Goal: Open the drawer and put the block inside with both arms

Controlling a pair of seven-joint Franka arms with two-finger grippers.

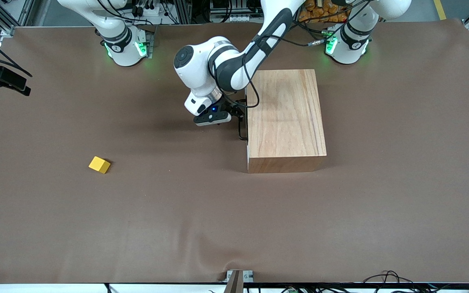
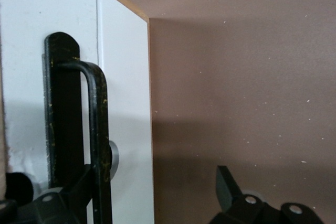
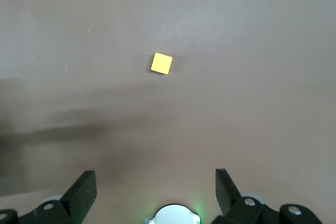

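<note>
The brown-covered worktop is seen from a high camera facing two white robot arms, and its camera-side edge is what lies nearest.

A boxy wooden cabinet stands a little toward the left arm's end from the worktop's middle, closer to the robots' edge than to the camera-side edge. The drawer is shown shut, its white front panel facing the right arm's end of the worktop, with a thin black wire handle standing out from it.

The left arm is reached across from its base to the drawer front. In the left wrist view the left tool is spread wide around the handle: one finger lies against the panel beside the wire, the other is well clear over bare cloth. Nothing is gripped yet.

The right arm waits near its base corner. In the right wrist view the right tool hangs wide open and empty, high over the block.

The block, a small yellow cube, lies alone on the cloth toward the right arm's end, nearer the camera than the cabinet and well apart from it.

The step in hand is judged to be the grasp of the handle. Next, the fingers would need to be closed on the wire and the drawer drawn straight out toward the right arm's end.
</note>
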